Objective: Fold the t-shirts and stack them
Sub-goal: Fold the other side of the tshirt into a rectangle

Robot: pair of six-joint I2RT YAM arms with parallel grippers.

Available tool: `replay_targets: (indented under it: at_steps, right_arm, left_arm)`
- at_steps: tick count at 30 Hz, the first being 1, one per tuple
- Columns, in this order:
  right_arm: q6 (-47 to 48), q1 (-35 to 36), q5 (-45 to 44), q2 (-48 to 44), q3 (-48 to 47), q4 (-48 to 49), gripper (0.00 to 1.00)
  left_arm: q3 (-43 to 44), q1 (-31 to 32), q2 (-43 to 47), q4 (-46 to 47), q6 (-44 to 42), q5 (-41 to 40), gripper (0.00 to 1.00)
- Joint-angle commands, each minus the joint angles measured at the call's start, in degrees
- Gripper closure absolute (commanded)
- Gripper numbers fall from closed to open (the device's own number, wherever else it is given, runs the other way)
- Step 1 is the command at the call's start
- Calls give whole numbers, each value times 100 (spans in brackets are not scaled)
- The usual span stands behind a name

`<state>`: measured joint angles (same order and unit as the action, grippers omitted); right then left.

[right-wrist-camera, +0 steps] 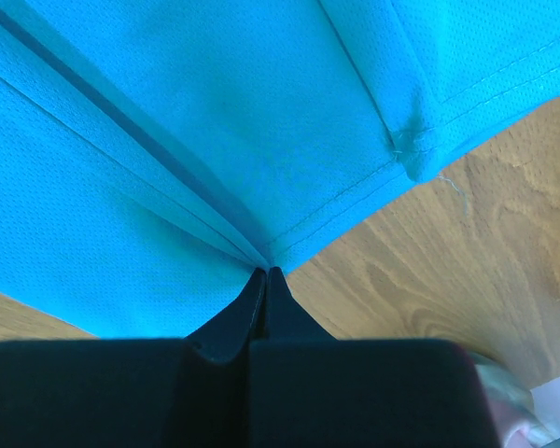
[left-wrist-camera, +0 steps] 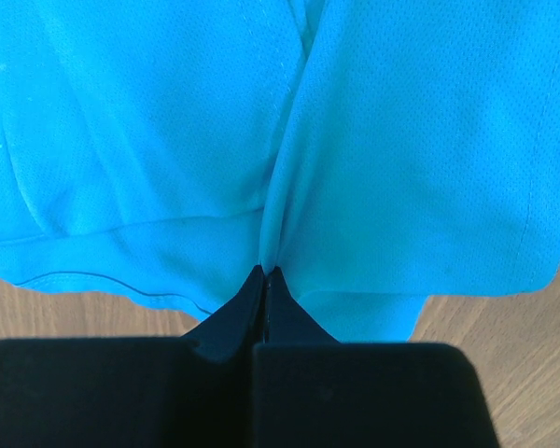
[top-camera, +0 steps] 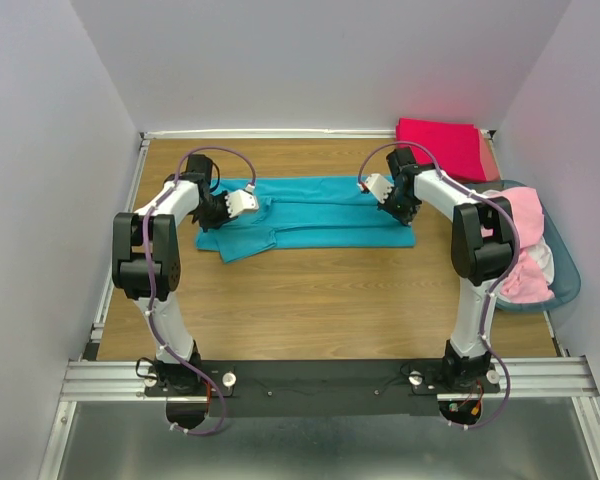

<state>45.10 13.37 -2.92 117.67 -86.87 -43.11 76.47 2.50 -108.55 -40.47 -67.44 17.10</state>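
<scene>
A teal t-shirt (top-camera: pixel 310 222) lies spread lengthwise across the middle of the wooden table (top-camera: pixel 310 310), partly folded. My left gripper (top-camera: pixel 212 212) is at its left end, shut on a pinched ridge of teal cloth (left-wrist-camera: pixel 271 224). My right gripper (top-camera: pixel 400 210) is at the shirt's right end, shut on its hemmed edge (right-wrist-camera: pixel 261 233). A folded crimson-pink t-shirt (top-camera: pixel 442 146) rests at the back right corner. Light pink t-shirts (top-camera: pixel 525 240) are heaped at the right.
A blue-tinted plastic basket (top-camera: pixel 570 285) holding the pink heap stands at the table's right edge, close to the right arm. White walls enclose the table at the back and on both sides. Bare wood (right-wrist-camera: pixel 467 243) shows beside the right gripper.
</scene>
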Motion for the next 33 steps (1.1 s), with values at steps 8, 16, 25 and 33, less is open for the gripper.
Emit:
replay_targets:
  at_steps: [8,16,25,33]
  right_arm:
    - [-62,-71,-174,265,-329,-83,94]
    - [-782,-71,-16,20,-787,-171,53]
    - [-1846,-71,1203,-762,-683,-671,53]
    - [-2348,-71,1716,-930,-252,-742,57]
  left_arm:
    - [316,-118,-148,-119,20,-137,95]
    - [518,-206,386,-268,354,485,56]
    - [-911,-145,1846,-577,574,1119,56]
    - [-2074,312,2198,126,1136,830,56]
